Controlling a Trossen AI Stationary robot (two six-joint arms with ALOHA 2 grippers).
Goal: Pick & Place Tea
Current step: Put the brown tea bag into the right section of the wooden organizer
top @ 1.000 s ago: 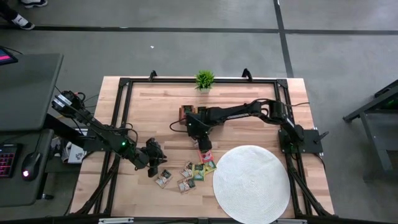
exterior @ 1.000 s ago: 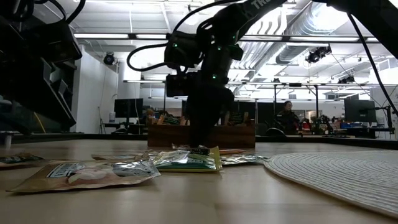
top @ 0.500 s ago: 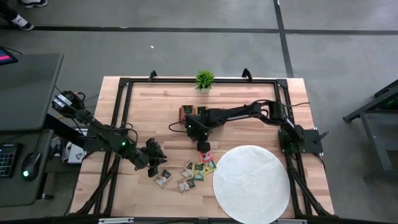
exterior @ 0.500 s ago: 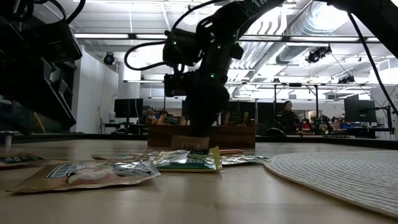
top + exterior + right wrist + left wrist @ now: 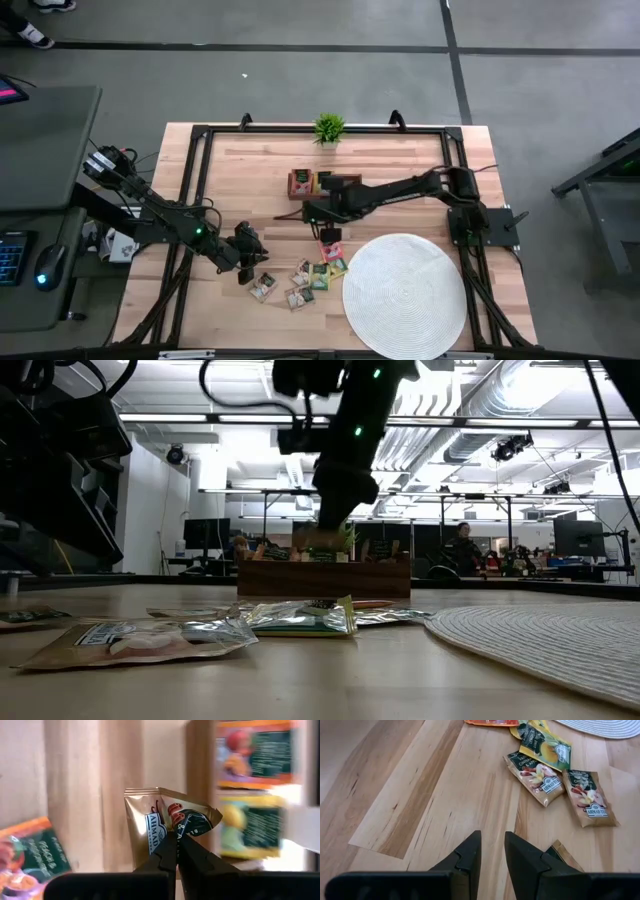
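Several tea packets (image 5: 310,274) lie flat in a loose cluster on the wooden table, left of the round white mat. My right gripper (image 5: 328,234) hangs above the cluster's far end, shut on one gold tea packet with a dark label (image 5: 165,817). In the low view this packet (image 5: 312,541) shows well above the table. My left gripper (image 5: 250,264) sits low at the cluster's left side, open by a narrow gap (image 5: 492,847), with nothing between its fingers. One packet's corner (image 5: 565,857) lies right beside one of its fingers. My right gripper pinches the gold packet between its two fingers at one edge (image 5: 172,834), about midway along it. The fingers come from above, pointing down. The packet is lifted clear of the table, creased, with one corner (image 5: 212,815) bent.
A low wooden box (image 5: 305,182) with packets in it stands at the table's middle, just beyond my right gripper. The round white mat (image 5: 405,295) fills the near right. A small potted plant (image 5: 329,127) stands at the far edge. Black frame rails (image 5: 200,180) border the table.
My right gripper has shut on a gold packet at the cluster's far end and has risen with it. The packet is now lifted clear of the table and stands in front of the wooden box in the low view.
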